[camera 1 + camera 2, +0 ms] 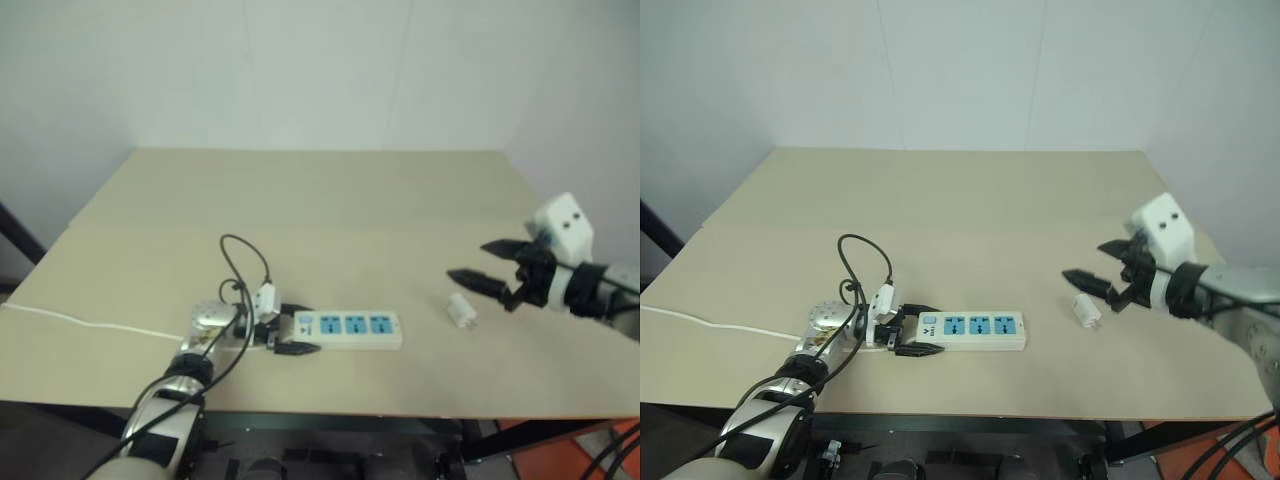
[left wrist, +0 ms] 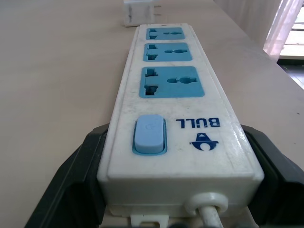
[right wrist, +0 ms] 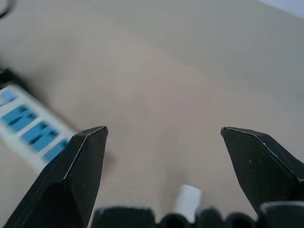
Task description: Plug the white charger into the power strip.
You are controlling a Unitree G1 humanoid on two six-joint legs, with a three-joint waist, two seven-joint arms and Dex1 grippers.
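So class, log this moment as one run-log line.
left pincer: shut on strip | right pincer: open, above charger | charger: unplugged, on table

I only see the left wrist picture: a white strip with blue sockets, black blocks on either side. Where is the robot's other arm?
Observer: The right pincer hovers close over the white charger, wide open and empty.
Operator: That little white thing past my strip?
Observer: Yes. It lies alone on the table, a clear gap away from the power strip.
Operator: Where does the cord at my edge go?
Observer: The cord trails off to the robot's left, to the table's edge.
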